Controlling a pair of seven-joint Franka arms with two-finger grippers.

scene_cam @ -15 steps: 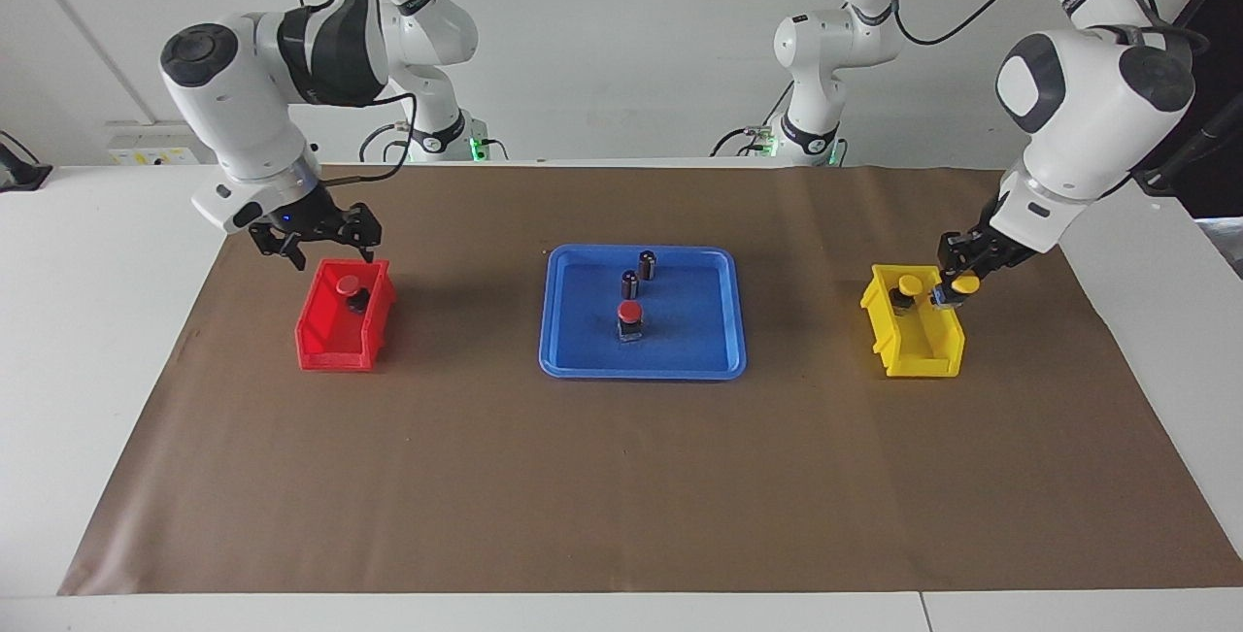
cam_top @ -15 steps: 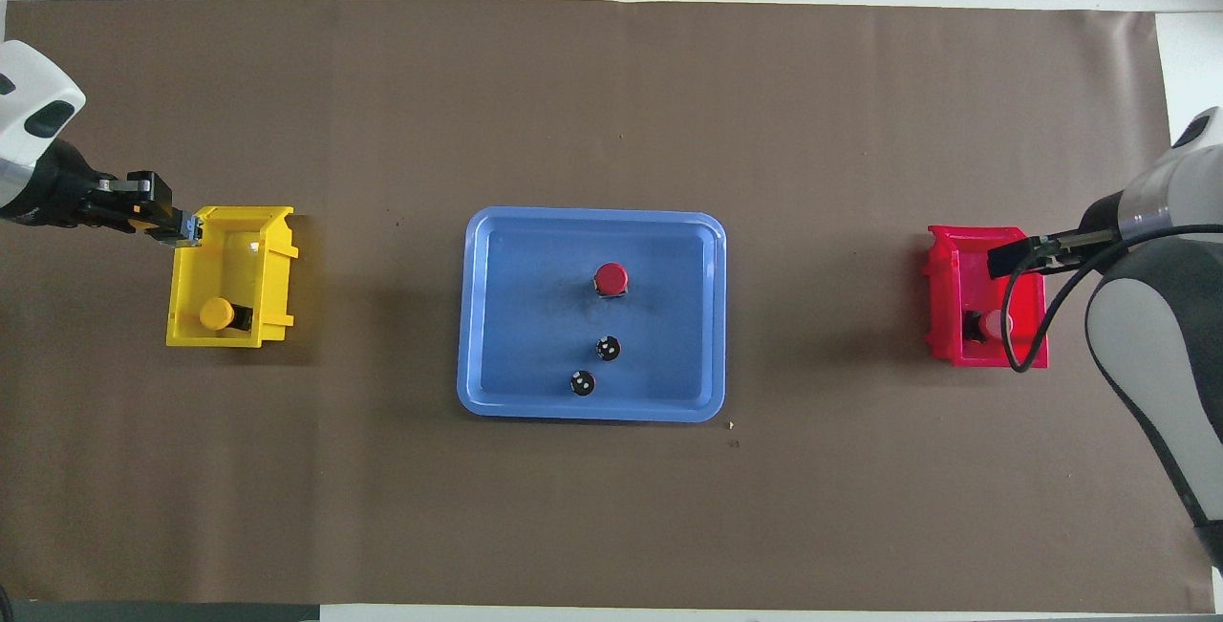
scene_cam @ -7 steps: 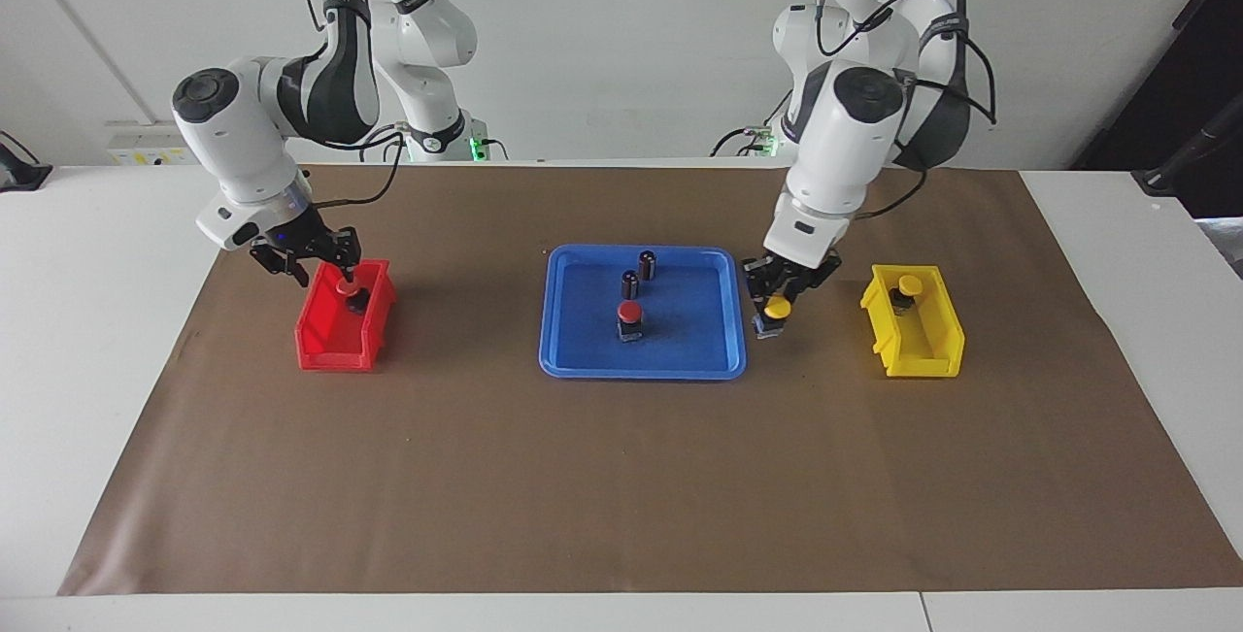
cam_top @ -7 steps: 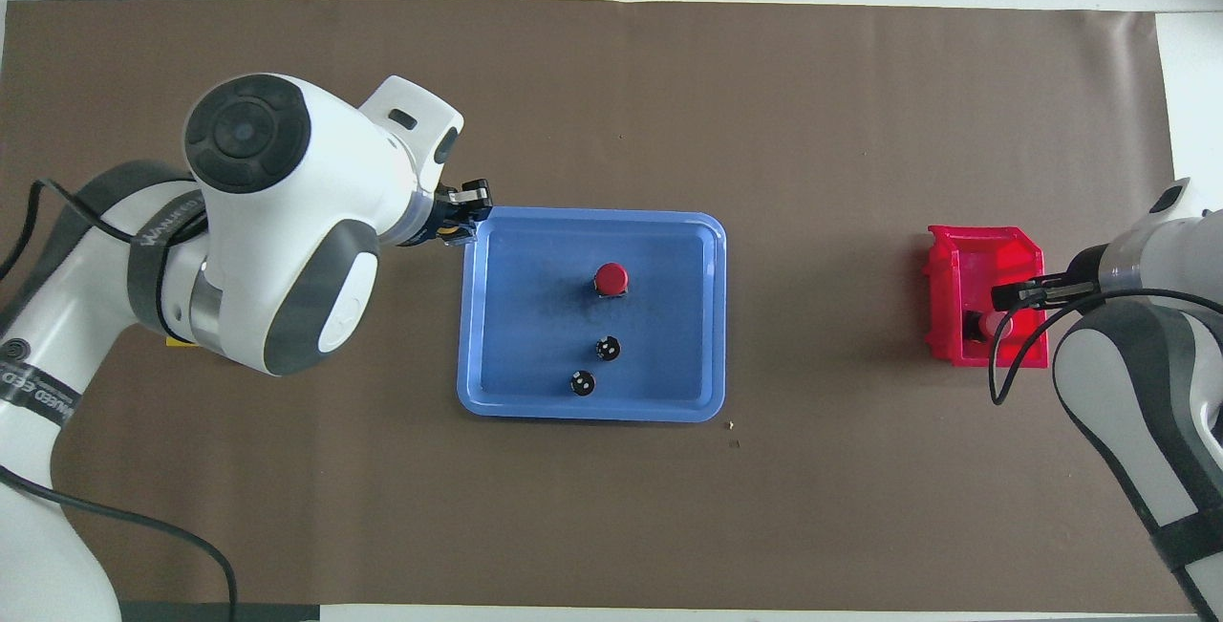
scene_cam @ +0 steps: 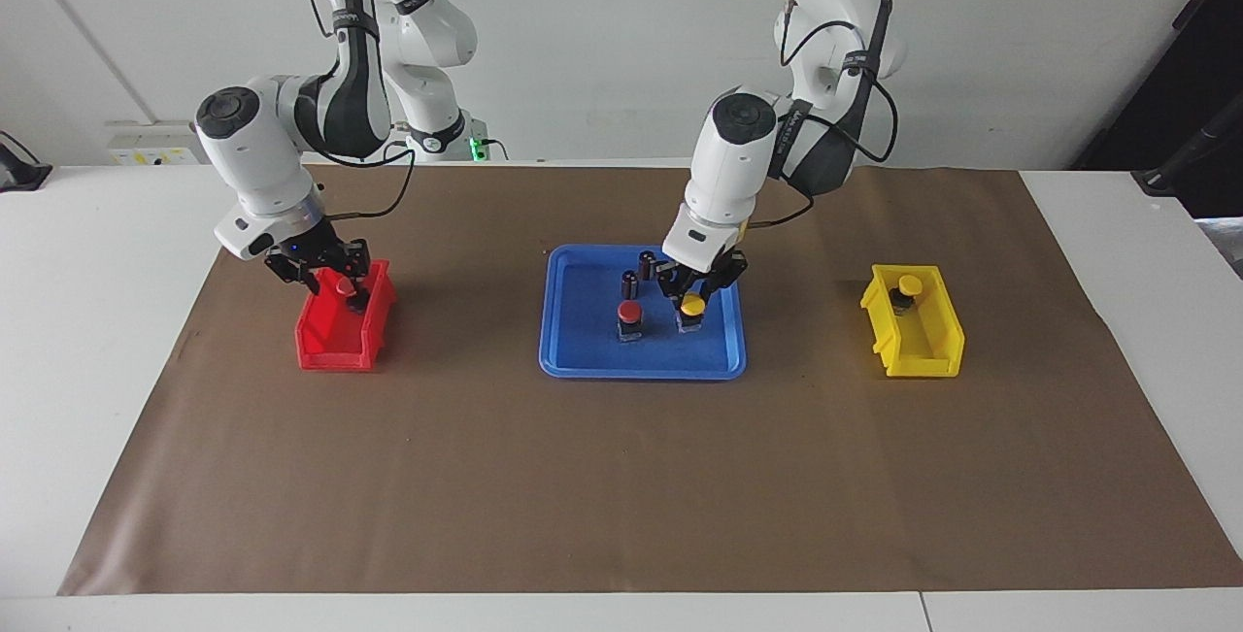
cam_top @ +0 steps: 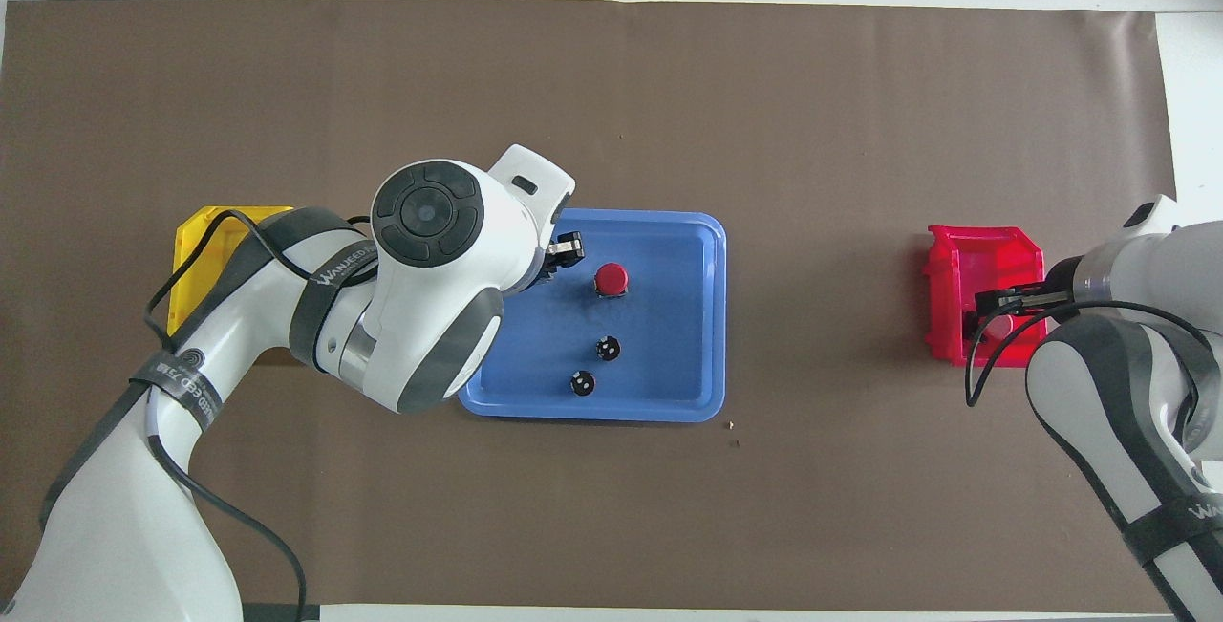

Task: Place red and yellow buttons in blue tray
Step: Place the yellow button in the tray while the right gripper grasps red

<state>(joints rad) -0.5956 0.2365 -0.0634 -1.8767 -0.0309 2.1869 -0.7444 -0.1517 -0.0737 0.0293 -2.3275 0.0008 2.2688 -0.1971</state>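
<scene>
My left gripper [scene_cam: 691, 296] is shut on a yellow button [scene_cam: 691, 306] and holds it low over the blue tray [scene_cam: 583, 360], beside the red button [scene_cam: 630, 313] that stands in the tray. In the overhead view the left gripper [cam_top: 564, 254] shows by that red button [cam_top: 611, 278] and my arm hides the held button. The second yellow button [scene_cam: 909, 283] sits in the yellow bin [scene_cam: 918, 341]. My right gripper [scene_cam: 335, 276] is down in the red bin [scene_cam: 330, 346] at the second red button [scene_cam: 346, 287].
Two dark brown cylinders [scene_cam: 647, 263] [scene_cam: 629, 282] stand in the tray's part nearer to the robots, also in the overhead view [cam_top: 608, 348] [cam_top: 582, 382]. The left arm covers part of the yellow bin [cam_top: 196, 230] from above. A brown mat [scene_cam: 621, 477] covers the table.
My left gripper carried the yellow button from the yellow bin across to the blue tray. My right gripper came down into the red bin to the red button.
</scene>
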